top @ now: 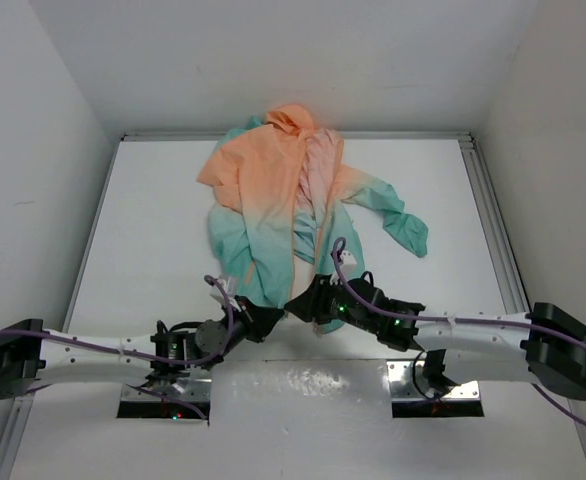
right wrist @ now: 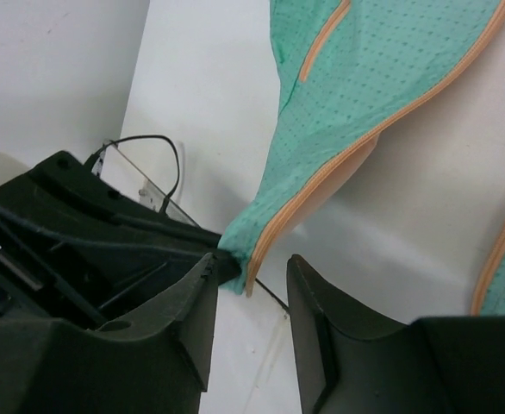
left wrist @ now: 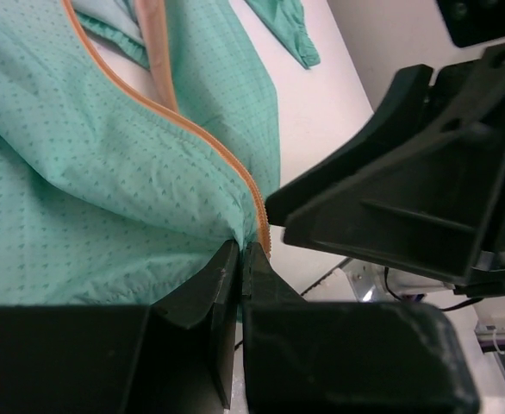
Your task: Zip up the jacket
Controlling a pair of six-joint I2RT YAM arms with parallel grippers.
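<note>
Looking down from the top camera, we saw the jacket (top: 263,190) lying open on the white worktop (top: 143,260), its hood (top: 293,118) towards the far wall. It was peach above and teal below, with its pale pinkish lining (top: 320,165) showing down the middle. The left hand (top: 263,320) and right hand (top: 308,300) were just beside each other at the near hem.

From the left wrist, we saw the left hand's fingers (left wrist: 209,285) pressed together, pinching the teal hem corner right at the bottom end of the orange zipper (left wrist: 196,129). The right hand's black body stood just beside it.

From the right wrist, the right hand's fingers (right wrist: 192,302) stood spread. The pinched corner of fabric sat at the gap between their tips, and we could not tell whether it touched them. A second zipper edge (right wrist: 502,250) lay apart at the right on the worktop.
</note>
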